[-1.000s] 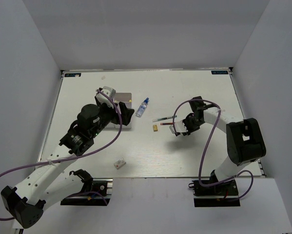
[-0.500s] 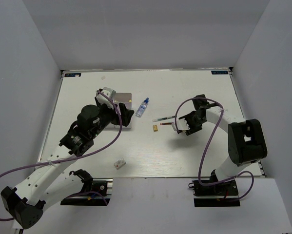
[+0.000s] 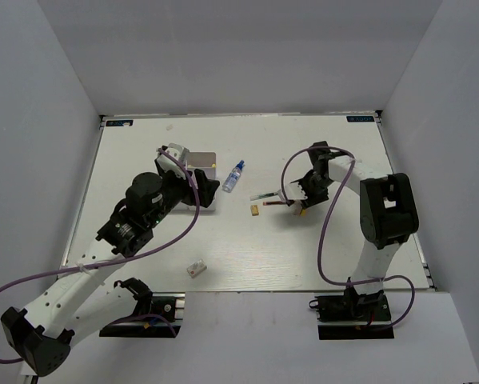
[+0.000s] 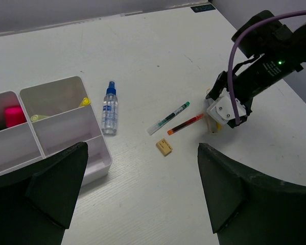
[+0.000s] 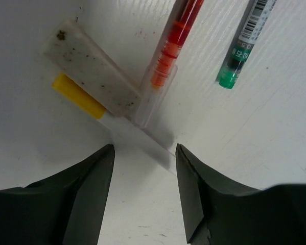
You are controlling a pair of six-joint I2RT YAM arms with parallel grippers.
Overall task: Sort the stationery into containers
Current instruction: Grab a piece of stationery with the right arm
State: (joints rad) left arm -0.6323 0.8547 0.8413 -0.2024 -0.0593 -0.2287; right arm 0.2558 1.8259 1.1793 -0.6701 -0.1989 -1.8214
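Right gripper (image 5: 143, 149): jaws apart, gripping nothing, low over the table. White marker with yellow end (image 5: 114, 125) lies crosswise, its white end between the 2 fingertips. Red pen (image 5: 170, 51) and green pen (image 5: 242, 46) lie further ahead. Left gripper (image 4: 142, 178): jaws wide apart, empty. Box (image 4: 97, 133) sits just ahead of its left finger.

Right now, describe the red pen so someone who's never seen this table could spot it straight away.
On the table, find the right gripper, right of centre. Two thin pens lie side by side just left of it. The red pen is the one nearer the arm bases; its neighbour, the green pen, lies farther back.
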